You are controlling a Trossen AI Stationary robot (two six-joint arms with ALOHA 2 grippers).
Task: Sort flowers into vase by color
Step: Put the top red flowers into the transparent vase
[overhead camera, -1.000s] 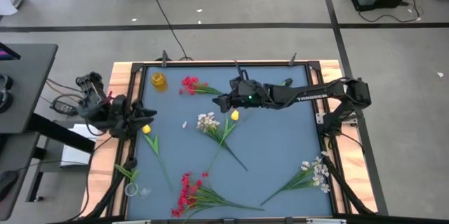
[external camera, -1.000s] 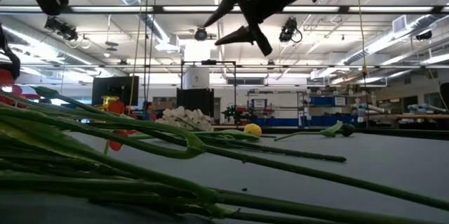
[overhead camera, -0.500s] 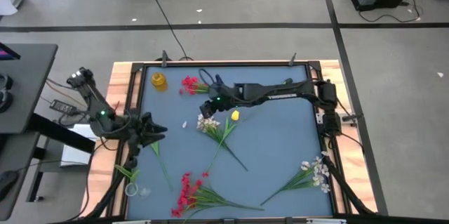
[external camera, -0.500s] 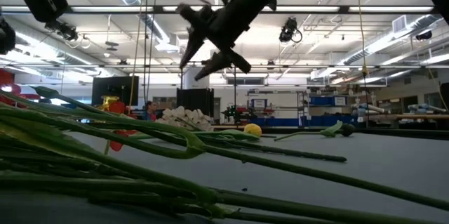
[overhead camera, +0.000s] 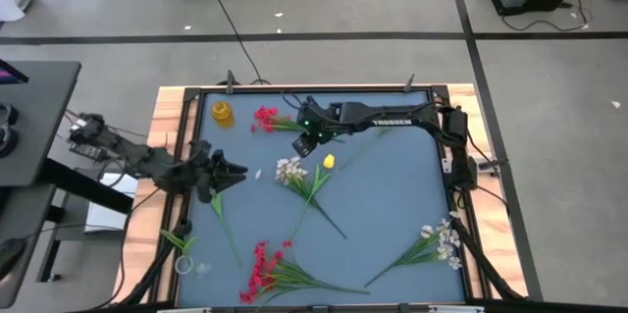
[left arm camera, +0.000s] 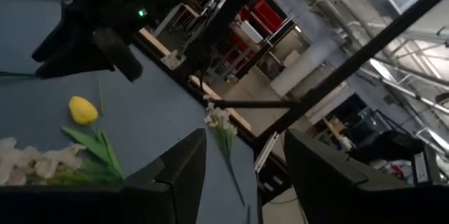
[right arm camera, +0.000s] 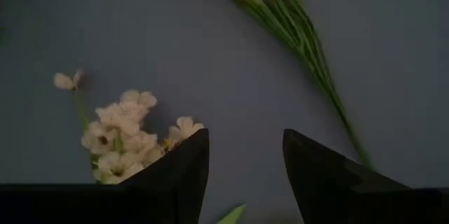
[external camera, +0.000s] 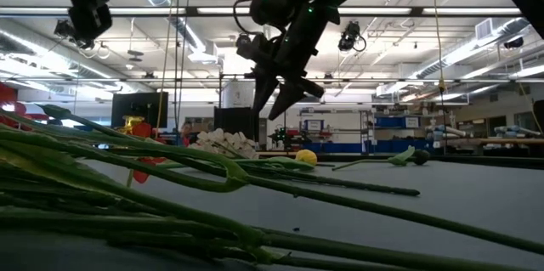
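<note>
Flowers lie flat on the blue mat [overhead camera: 392,185]. A red sprig [overhead camera: 267,119] lies at the far side. A white cluster [overhead camera: 289,169] and a yellow bud [overhead camera: 328,161] are mid-table. My right gripper [overhead camera: 312,140] hangs open above the mat between the red sprig [right arm camera: 280,13] and the white cluster [right arm camera: 130,136], pointing steeply down. My left gripper [overhead camera: 237,169] is open and level at the mat's left side, over a leafy stem [overhead camera: 218,210] whose head it hides. A small yellow vase [overhead camera: 223,112] stands at the far left.
A red bunch [overhead camera: 263,269] lies at the near edge and another white sprig [overhead camera: 440,240] at the near right. A clear glass [overhead camera: 184,266] and a green scrap [overhead camera: 177,240] sit at the near left. The mat's middle right is bare.
My right gripper has tipped from nearly level to steeply down and sunk toward the mat near the white cluster. My left gripper has swung from the left rail in over the mat, toward the table's right, and now covers the leafy stem's yellow head.
</note>
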